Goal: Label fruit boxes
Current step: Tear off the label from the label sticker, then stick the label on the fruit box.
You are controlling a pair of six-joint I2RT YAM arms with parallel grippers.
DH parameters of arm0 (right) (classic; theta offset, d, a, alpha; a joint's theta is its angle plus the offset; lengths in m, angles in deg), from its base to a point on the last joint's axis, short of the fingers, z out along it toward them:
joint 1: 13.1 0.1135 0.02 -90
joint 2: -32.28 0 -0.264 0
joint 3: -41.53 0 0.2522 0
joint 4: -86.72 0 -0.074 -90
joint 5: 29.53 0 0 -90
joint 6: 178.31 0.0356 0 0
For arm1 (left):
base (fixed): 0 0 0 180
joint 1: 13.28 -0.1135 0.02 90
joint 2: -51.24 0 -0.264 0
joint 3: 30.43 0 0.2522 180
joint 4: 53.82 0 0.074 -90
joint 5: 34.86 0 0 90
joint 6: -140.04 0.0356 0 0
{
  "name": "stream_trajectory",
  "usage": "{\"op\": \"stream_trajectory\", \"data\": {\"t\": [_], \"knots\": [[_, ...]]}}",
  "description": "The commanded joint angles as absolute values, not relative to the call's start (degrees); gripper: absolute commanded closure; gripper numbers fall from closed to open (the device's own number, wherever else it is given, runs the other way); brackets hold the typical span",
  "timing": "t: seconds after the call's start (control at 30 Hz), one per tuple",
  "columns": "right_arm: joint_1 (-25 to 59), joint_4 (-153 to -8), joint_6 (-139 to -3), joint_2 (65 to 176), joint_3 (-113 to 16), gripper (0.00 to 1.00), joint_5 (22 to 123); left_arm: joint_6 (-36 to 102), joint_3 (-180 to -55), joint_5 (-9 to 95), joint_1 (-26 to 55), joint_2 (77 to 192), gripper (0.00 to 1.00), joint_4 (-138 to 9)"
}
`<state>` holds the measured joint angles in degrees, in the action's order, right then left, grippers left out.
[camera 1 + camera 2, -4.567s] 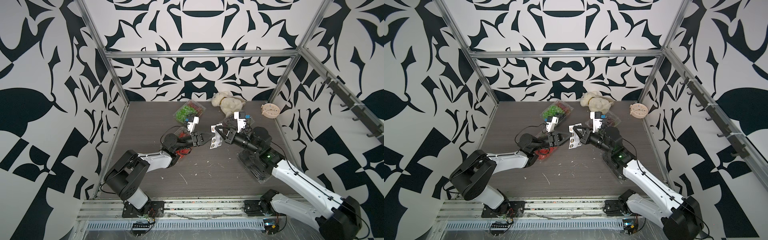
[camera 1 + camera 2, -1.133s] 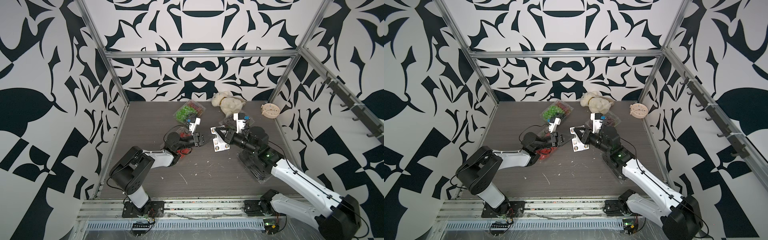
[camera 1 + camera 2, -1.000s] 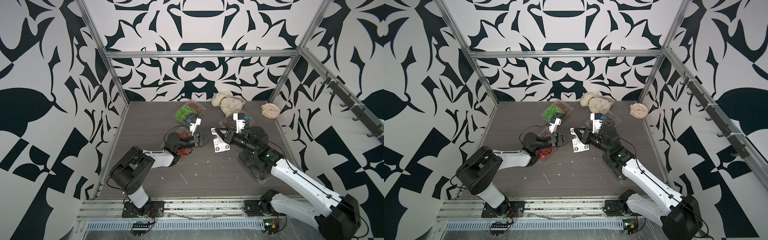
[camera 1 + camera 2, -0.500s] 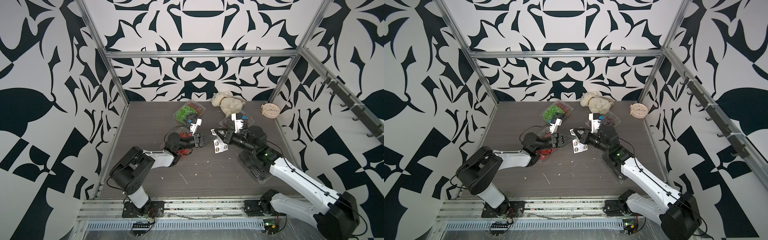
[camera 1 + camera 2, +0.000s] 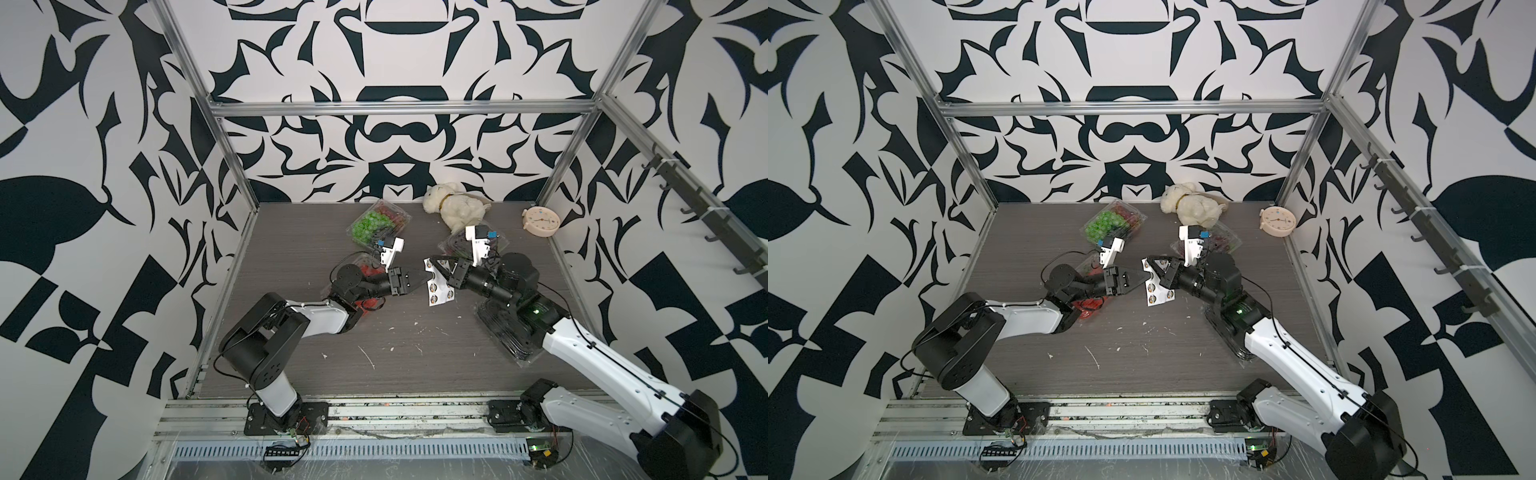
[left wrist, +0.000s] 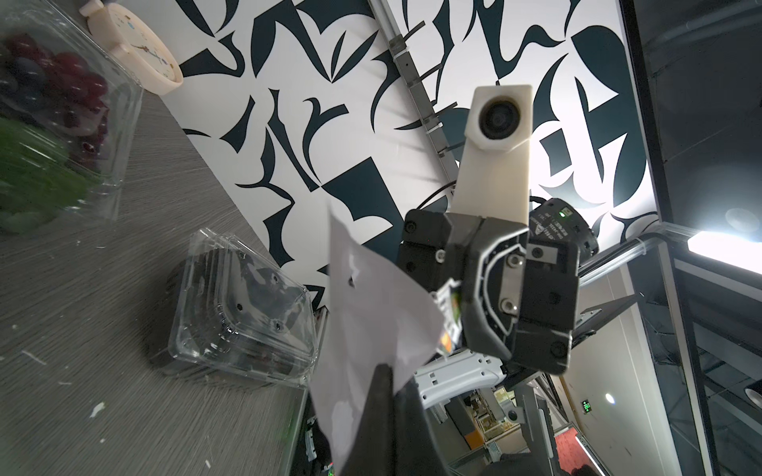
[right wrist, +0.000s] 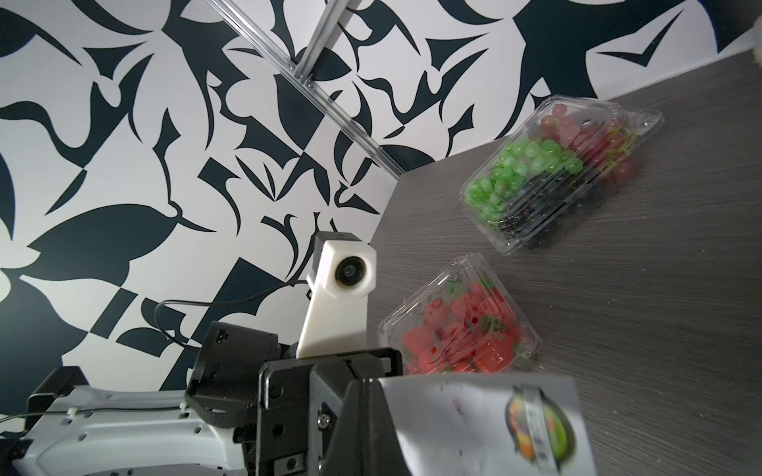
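Right gripper (image 5: 441,270) has just pinched shut on a label (image 6: 448,317) at the sheet (image 5: 436,295) edge. Left gripper (image 5: 424,277) pinches the opposite edge. Peeling looks ready to start.

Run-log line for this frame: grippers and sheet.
left gripper: shut on sticker sheet | right gripper: shut on same sheet | sheet: held above table

Black-and-white swirl-patterned walls (image 5: 395,62), grey wood-grain table (image 5: 415,353), red-filled strawberry box (image 7: 462,325), green-and-purple grape box (image 7: 556,165), cream plush toy (image 5: 455,208), white sticker sheet (image 5: 436,291).
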<state>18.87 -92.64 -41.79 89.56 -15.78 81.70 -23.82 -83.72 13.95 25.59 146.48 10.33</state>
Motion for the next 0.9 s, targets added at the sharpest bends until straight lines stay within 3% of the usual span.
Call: {"op": "stream_trajectory", "data": {"t": [0.0,0.43,0.87], "knots": [[19.0,-95.0,-43.3,87.0,-18.7,1.0,81.6,-24.1,-84.3,14.5,24.5,148.2,1.0,12.2],[17.1,-87.0,-46.0,83.6,-17.8,1.0,76.1,-26.8,-83.7,14.2,20.7,147.9,1.0,14.7],[4.3,-53.1,-47.5,68.4,-11.4,1.0,55.7,-27.2,-82.0,11.7,14.4,139.2,1.0,9.6]]}}
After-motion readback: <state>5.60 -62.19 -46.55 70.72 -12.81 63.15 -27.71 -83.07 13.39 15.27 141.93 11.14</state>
